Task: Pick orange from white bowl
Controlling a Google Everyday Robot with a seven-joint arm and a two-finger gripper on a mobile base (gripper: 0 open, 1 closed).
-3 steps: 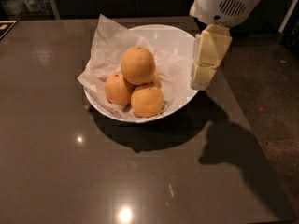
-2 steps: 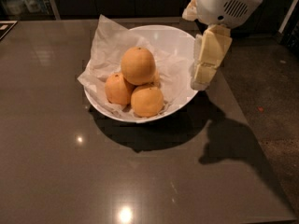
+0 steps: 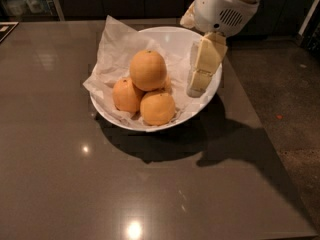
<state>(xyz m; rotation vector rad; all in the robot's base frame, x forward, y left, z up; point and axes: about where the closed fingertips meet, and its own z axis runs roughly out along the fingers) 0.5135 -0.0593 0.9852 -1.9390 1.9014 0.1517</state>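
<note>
Over white bowl's [image 3: 170,40] paper [image 3: 112,49], gripper [image 3: 196,89] beside orange [image 3: 148,70].

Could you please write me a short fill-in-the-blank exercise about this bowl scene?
The white bowl holds ___ fruits.
The largest orange rests on ___ of two smaller oranges.
The hand hangs above the bowl, to the ___ of the largest orange in the picture.
Missing: four; top; right.
</note>
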